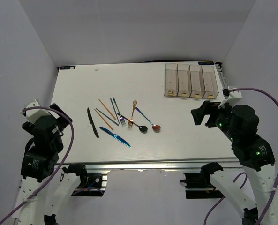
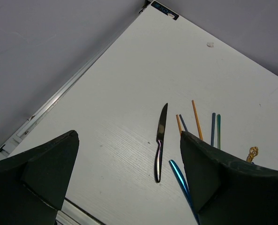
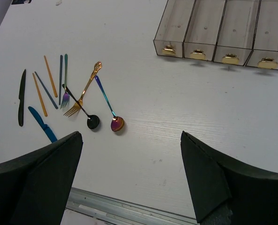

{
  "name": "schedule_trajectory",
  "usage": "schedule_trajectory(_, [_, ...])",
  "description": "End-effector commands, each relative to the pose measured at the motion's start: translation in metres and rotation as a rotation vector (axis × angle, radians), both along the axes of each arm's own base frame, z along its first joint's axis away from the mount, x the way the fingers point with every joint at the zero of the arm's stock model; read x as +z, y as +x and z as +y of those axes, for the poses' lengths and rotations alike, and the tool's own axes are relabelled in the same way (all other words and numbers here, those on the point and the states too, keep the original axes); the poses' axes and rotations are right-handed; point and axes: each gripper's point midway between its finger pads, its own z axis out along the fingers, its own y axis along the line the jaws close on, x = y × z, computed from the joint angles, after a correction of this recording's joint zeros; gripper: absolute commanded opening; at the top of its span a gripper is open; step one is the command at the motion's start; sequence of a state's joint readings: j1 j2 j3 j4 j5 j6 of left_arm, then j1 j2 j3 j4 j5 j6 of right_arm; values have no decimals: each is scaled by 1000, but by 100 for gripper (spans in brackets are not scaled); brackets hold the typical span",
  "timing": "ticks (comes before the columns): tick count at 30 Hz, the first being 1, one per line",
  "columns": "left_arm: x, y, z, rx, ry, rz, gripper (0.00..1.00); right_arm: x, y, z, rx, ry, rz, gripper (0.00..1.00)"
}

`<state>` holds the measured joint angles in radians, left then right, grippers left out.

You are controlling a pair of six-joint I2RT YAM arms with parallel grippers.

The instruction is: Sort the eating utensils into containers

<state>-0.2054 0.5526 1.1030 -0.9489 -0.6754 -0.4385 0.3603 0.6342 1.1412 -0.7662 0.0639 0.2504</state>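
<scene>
The utensils lie loose left of the table's middle: a black knife (image 1: 92,122), a blue knife (image 1: 115,137), orange chopsticks (image 1: 107,109), blue chopsticks (image 1: 106,116), a gold fork (image 1: 132,115), a dark fork (image 1: 120,117), a black spoon (image 1: 138,125) and a blue-handled spoon (image 1: 148,120). The four clear joined containers (image 1: 191,80) stand at the back right and look empty. My left gripper (image 1: 59,117) is open and empty, left of the black knife (image 2: 161,140). My right gripper (image 1: 202,114) is open and empty, below the containers (image 3: 223,28) and right of the spoons (image 3: 117,123).
White walls close in the table on the left, back and right. The aluminium front rail (image 1: 143,165) runs along the near edge. A small black label (image 1: 66,67) sits at the back left corner.
</scene>
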Motion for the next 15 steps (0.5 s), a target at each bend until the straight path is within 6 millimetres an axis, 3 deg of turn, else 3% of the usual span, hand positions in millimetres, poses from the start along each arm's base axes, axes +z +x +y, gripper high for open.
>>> schedule_trajectory(1, [-8, 0, 4, 30, 10, 41, 98, 9, 5, 5, 26, 0, -36, 89])
schedule_trajectory(6, [-17, 4, 6, 58, 10, 64, 98, 16, 10, 15, 79, 7, -81, 89])
schedule_trajectory(9, [-29, 10, 2, 45, 5, 81, 98, 16, 8, 39, 201, 57, -80, 89])
schedule_trajectory(12, [-38, 16, -1, 33, -5, 71, 98, 2, 16, 69, 318, 113, 29, 89])
schedule_trajectory(14, [-38, 20, -2, 33, -21, 24, 98, -16, 32, 97, 396, 154, 136, 89])
schedule_trajectory(15, [-40, 21, -2, 40, -30, 13, 98, -38, 53, 105, 361, 123, 206, 89])
